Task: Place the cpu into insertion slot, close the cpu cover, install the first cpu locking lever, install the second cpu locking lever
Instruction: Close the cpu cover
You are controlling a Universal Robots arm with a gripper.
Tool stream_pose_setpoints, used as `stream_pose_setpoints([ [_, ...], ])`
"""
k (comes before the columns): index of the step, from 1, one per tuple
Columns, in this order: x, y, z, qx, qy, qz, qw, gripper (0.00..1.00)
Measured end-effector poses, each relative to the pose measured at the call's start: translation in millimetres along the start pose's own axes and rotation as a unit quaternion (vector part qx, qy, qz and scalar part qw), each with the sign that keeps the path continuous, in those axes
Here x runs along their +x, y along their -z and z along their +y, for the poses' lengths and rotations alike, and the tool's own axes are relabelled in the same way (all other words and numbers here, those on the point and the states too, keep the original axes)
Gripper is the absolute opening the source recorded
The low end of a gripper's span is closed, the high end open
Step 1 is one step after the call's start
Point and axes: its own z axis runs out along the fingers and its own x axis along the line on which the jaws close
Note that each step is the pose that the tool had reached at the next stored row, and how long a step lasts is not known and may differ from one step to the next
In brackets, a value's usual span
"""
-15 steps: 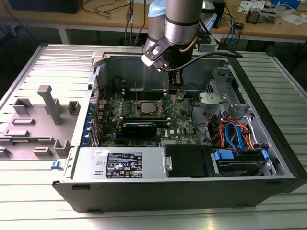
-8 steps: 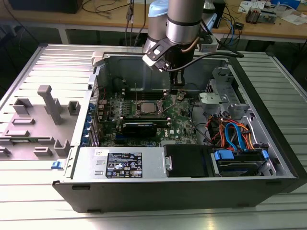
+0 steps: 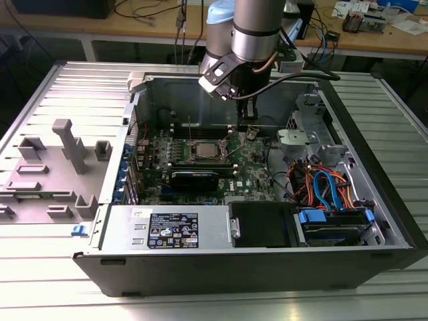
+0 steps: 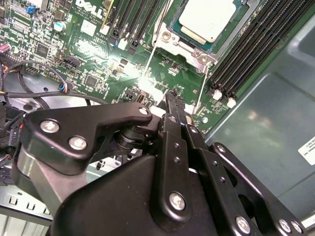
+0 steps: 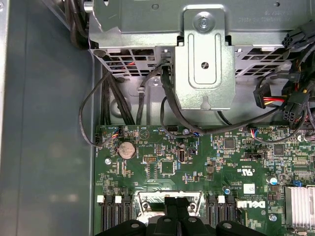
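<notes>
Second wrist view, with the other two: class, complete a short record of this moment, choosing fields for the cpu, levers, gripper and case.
cpu: the cpu lies flat in the insertion slot, silvery top up
levers: the two locking levers stand raised, unlatched
gripper: the gripper is shut, empty, over the motherboard beside the slot
case: the computer case lies open on a metal table
</notes>
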Motion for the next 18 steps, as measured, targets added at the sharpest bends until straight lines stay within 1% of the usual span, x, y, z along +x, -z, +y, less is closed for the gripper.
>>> stream_pose_setpoints([
  [4,0.0,-0.1,2.0,0.0,0.0,-0.0001,1.0,0.11],
  [11,0.7,-1.1,12.8,0.0,0.0,-0.0001,1.0,0.11],
  [16,4.3,-3.4,15.4,0.0,0.0,-0.0004,1.0,0.11],
  [18,6.7,-6.2,16.1,0.0,0.0,-0.0007,1.0,0.11],
])
